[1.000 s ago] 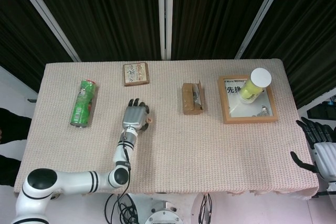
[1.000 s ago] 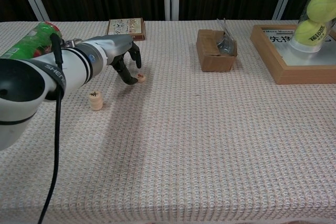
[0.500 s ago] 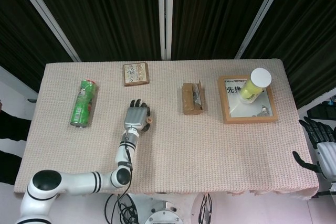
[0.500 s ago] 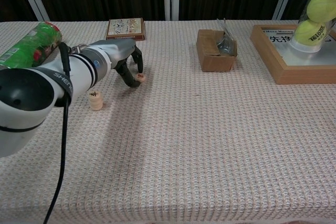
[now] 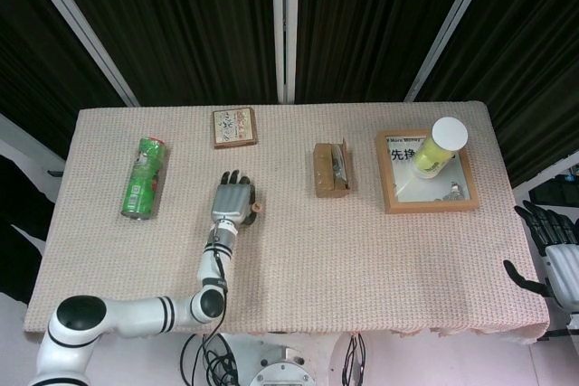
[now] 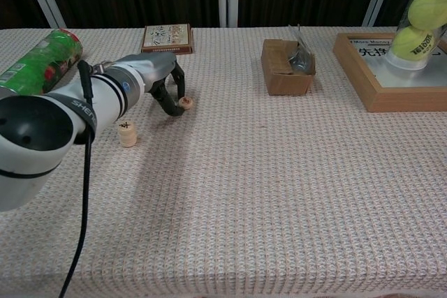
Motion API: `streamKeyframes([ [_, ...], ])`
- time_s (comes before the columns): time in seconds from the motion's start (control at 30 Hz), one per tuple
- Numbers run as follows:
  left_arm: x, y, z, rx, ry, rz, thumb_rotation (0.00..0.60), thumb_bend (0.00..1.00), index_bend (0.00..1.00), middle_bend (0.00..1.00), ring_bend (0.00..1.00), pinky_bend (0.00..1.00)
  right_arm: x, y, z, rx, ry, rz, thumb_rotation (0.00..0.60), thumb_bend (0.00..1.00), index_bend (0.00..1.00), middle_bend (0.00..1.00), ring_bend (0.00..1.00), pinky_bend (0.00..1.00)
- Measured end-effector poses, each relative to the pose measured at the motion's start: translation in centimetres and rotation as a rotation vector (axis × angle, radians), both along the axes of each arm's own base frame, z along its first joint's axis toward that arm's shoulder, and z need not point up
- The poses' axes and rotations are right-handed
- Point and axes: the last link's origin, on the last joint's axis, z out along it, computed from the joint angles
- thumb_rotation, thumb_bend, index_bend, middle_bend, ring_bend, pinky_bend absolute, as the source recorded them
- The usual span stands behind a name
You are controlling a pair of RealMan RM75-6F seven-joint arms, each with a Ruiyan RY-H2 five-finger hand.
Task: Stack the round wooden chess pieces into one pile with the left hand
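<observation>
Chess piece pinched by left robot hand

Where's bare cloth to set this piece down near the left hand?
Bare cloth runs from the left hand and the chess piece at its fingertips rightward to the cardboard box, and along the whole near edge. It is crowded leftward, by the chess piece stack and green can.

- A lab or test room: black curtains hang behind one cloth-covered table.
- Unrelated props lie scattered: can, box, framed tray.
</observation>
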Motion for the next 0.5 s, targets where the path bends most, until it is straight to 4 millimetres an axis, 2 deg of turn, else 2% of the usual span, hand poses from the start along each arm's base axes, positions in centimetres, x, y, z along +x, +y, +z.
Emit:
streamKeyframes([
  [0.27,-0.1,-0.1,0.4,0.006,-0.005,0.002,0.600,0.29,0.52,0.20,0.00,0.00,0.0,0.0,-0.1,0.005,0.003,-0.002,0.600,0.28,0.00,0.00,0.00,0.00],
  [0.5,0.1,-0.3,1.6,0.011,-0.036,0.010,0.600,0.29,0.52,0.21,0.00,0.00,-0.1,-0.2,-0.3,0.011,0.009,-0.007,0.600,0.28,0.00,0.00,0.00,0.00],
])
